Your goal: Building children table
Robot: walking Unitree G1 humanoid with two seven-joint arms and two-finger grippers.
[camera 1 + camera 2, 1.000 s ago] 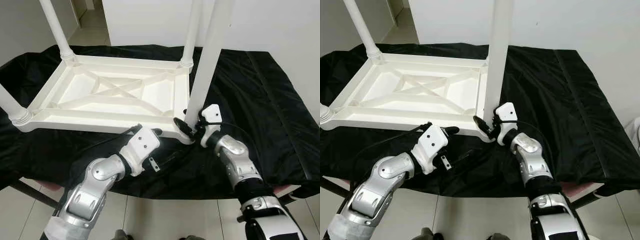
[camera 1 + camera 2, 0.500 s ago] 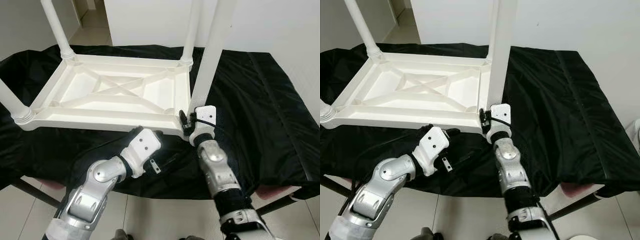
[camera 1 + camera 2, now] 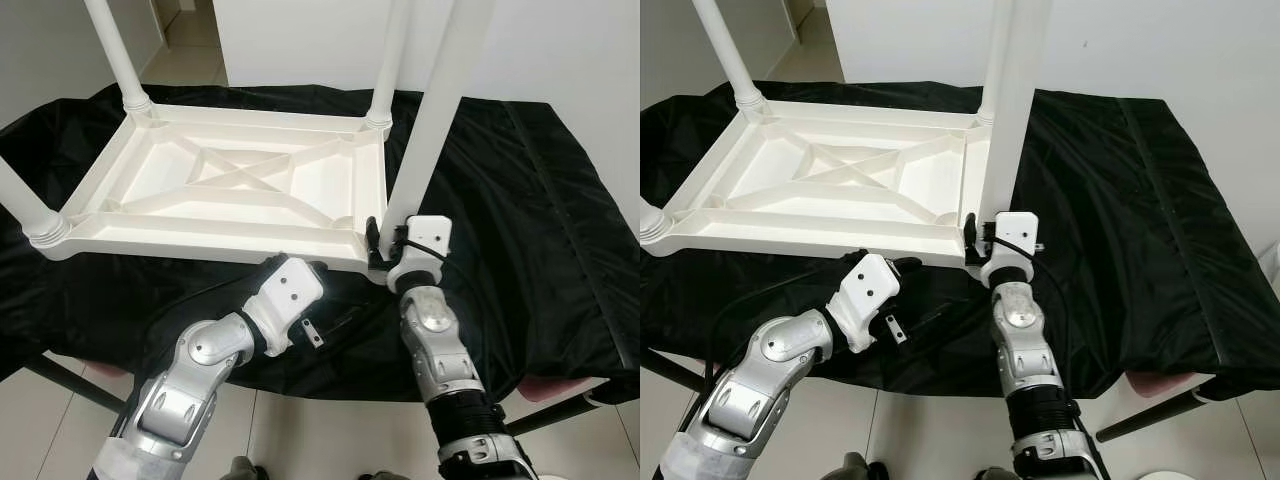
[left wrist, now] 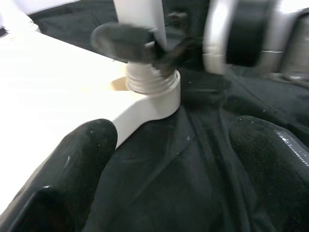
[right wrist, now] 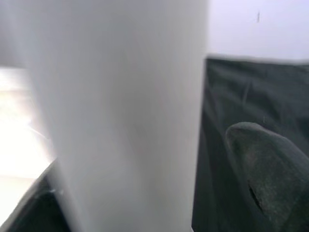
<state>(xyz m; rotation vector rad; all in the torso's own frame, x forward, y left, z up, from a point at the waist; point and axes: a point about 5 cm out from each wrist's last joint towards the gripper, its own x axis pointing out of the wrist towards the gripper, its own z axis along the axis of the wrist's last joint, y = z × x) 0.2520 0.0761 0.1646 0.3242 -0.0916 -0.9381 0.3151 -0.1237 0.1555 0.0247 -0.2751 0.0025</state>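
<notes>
White plastic children's tabletop (image 3: 230, 190) is lying upside down on the black cloth-covered table (image 3: 520, 220), ribbed underside facing up, taking the left and middle of the surface. Four round white plastic legs are standing up from its corners: near-left leg (image 3: 22, 205), far-left leg (image 3: 118, 55), far-right leg (image 3: 388, 60), near-right leg (image 3: 435, 110).

Left end effector (image 3: 315, 268) is resting low on the black cloth, just in front of the tabletop's near edge, near the near-right corner. In the left wrist view its two black fingers (image 4: 72, 159) are spread wide with only cloth between them, gripping nothing, and are pointing at the threaded corner socket (image 4: 153, 87) where the near-right leg is seated.

Right end effector (image 3: 385, 235) is sitting at the base of the near-right leg, right by the corner socket. In the right wrist view the white leg (image 5: 120, 111) is standing between the fingers, one black finger (image 5: 263, 169) showing beside it; fingers look open around the leg.

Right half of the black cloth is lying wrinkled.
</notes>
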